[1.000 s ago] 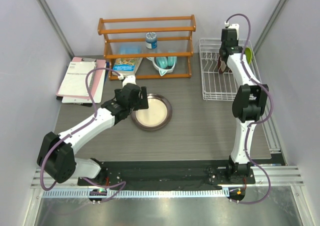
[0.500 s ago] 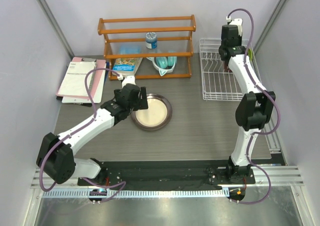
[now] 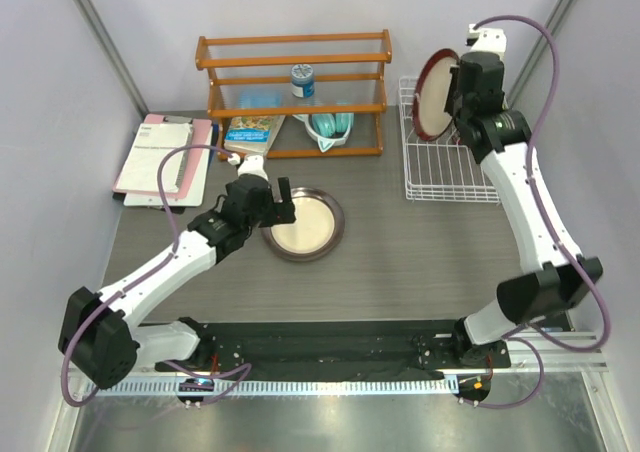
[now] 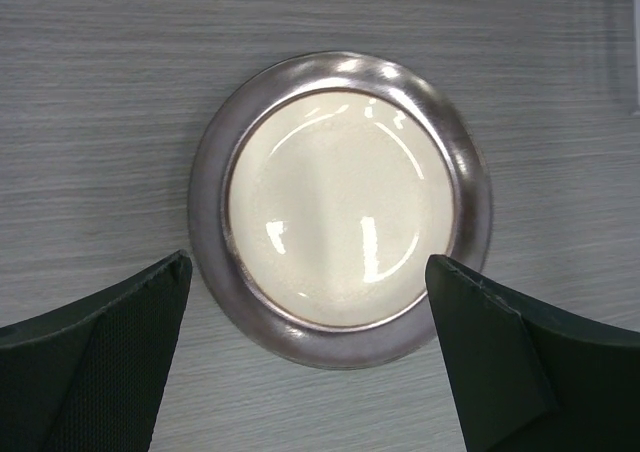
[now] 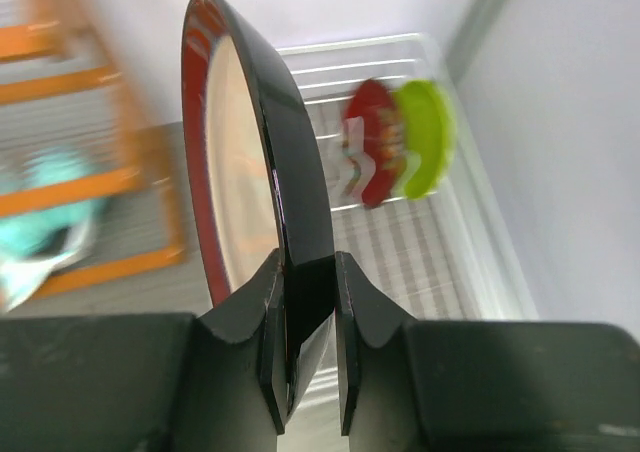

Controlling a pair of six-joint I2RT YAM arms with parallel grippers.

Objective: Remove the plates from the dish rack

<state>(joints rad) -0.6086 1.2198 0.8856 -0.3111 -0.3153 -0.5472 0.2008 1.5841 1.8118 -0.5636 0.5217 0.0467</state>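
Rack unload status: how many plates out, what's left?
Done: the grey-rimmed plate lies flat on the table under the open left gripper. In hand: the right gripper clamps the red-rimmed plate by its edge, held above the dish rack. To go: the patterned red plate and lime green plate, upright in the rack.

No legible text anywhere; print on book [image 3: 252, 128] and pink notepad [image 3: 165, 159] too small.
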